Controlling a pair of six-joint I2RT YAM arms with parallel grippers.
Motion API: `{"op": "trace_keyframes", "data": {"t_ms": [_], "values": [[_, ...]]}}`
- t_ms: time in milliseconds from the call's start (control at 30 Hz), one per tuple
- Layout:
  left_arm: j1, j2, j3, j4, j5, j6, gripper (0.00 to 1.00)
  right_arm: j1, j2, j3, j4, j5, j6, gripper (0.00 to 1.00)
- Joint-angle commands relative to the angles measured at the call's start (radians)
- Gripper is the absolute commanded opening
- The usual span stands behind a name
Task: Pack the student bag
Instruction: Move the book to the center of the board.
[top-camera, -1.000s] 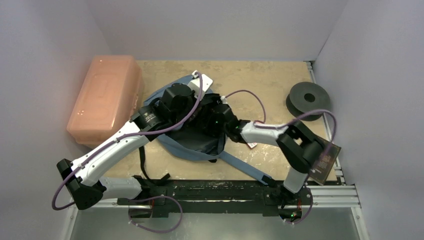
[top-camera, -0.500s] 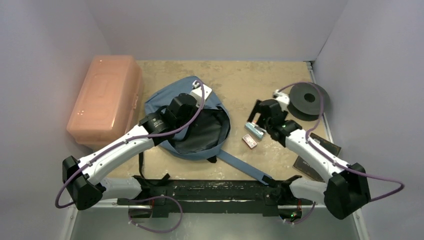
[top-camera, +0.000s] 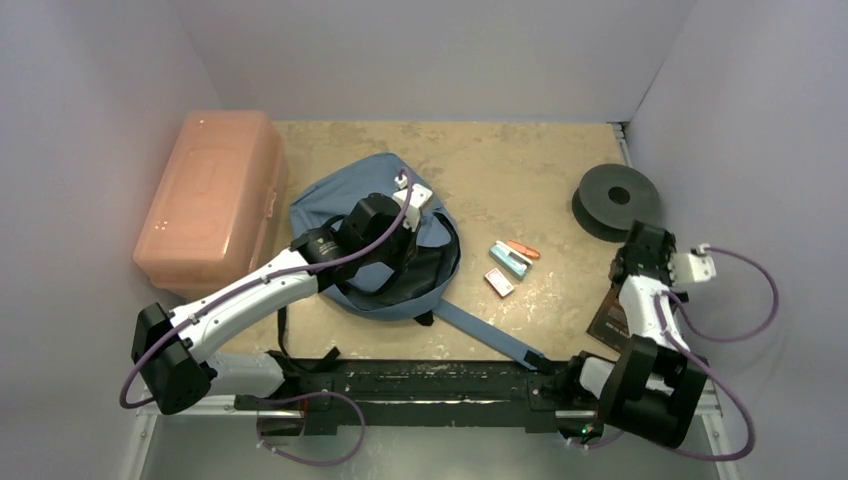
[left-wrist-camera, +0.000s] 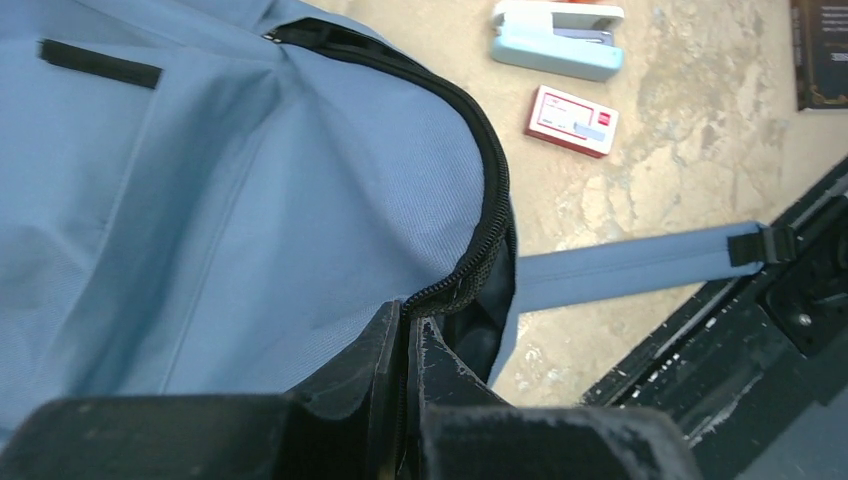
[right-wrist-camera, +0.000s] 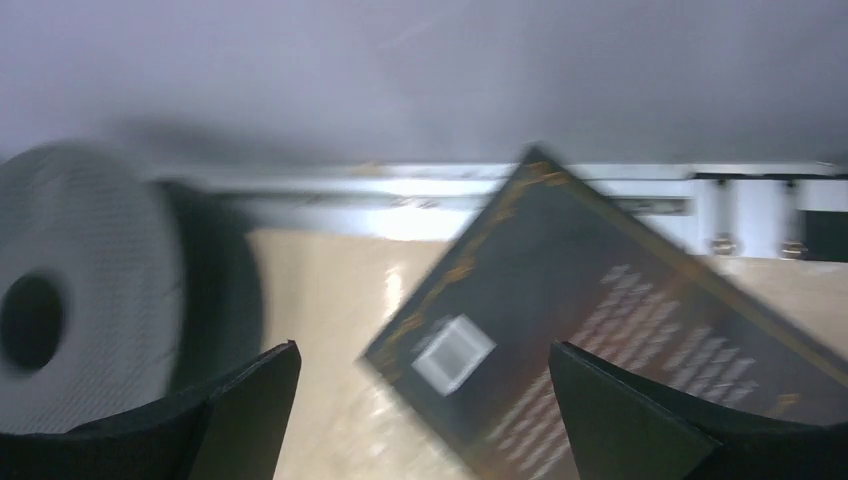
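Student bag (top-camera: 335, 195): blue-grey, lying flat on the table, mouth unzipped and dark inside; directly beneath the left claw, well apart from the right claw.
Table (top-camera: 500, 160): mottled beige top, enclosed by pale grey walls (top-camera: 430, 50).
Salmon box (top-camera: 205, 200): closed, left of the left claw, just beside the bag.
Small items: light-blue stapler (top-camera: 510, 258) and red-and-white packet (top-camera: 499, 283), between the two claws.
Left claw (left-wrist-camera: 405, 328): fingers pressed together on the black zip edge at the bag's opening; arm stretched forward, wrist tipped downward.
Right claw (right-wrist-camera: 425, 400): fingers spread wide, holding nothing; dark book (right-wrist-camera: 620, 310) beneath it, grey spool (right-wrist-camera: 70, 310) near; arm folded at the table's right edge.
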Motion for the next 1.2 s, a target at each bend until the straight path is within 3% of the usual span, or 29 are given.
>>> {"op": "trace_keyframes", "data": {"t_ms": [0, 300, 700, 933, 1167], "values": [[-0.001, 0.010, -0.005, 0.017, 0.125, -0.045, 0.00, -0.225, -0.084, -0.149, 0.135, -0.055, 0.100, 0.99], [0.000, 0.026, -0.001, 0.007, 0.211, -0.056, 0.00, -0.454, -0.095, -0.215, 0.200, -0.177, 0.105, 0.99], [0.000, 0.013, -0.003, 0.021, 0.221, -0.054, 0.00, -0.536, -0.008, -0.217, 0.124, -0.284, 0.098, 0.99], [0.000, 0.008, -0.005, 0.015, 0.220, -0.044, 0.00, -0.508, 0.079, -0.205, 0.096, -0.363, -0.084, 0.99], [0.000, 0.013, -0.006, 0.031, 0.213, -0.050, 0.00, -0.255, -0.022, -0.151, 0.009, -0.321, -0.147, 0.99]]}}
